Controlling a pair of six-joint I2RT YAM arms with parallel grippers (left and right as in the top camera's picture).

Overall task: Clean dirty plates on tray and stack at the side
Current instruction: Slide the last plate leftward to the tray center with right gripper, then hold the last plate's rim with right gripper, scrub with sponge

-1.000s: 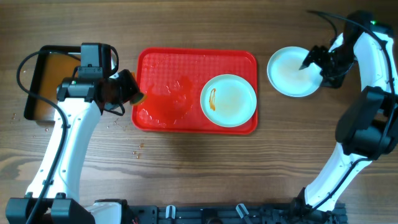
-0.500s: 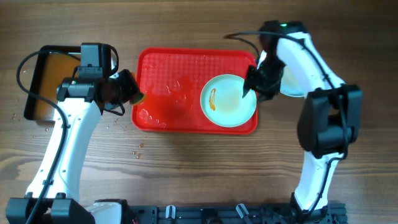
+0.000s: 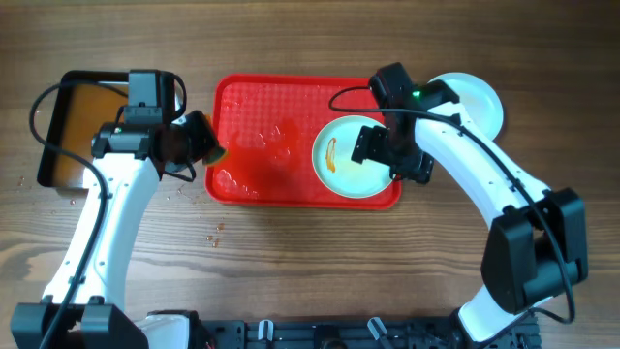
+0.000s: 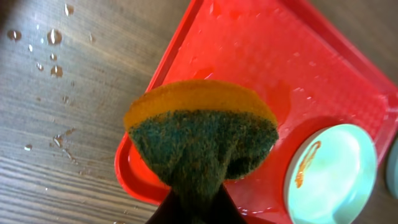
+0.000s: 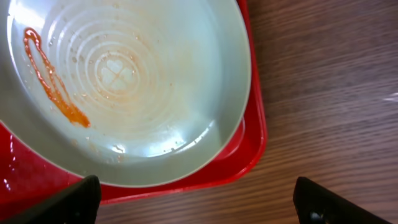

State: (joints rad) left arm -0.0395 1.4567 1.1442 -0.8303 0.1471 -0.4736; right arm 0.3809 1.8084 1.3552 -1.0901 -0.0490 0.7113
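Work mostly done, I judge: one smeared plate (image 3: pixel 356 156) remains on tray (image 3: pixel 252 97), clean plate (image 3: pixel 484 97) just beyond its right corner. My right claw (image 3: pixel 392 158) hovers over the smeared one, wide open, empty; left claw (image 3: pixel 194 141) pinches sponge (image 4: pixel 202 140).

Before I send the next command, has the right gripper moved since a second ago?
Yes. The right gripper swung left, from over the side plate right of the red tray to above the smeared plate on it.
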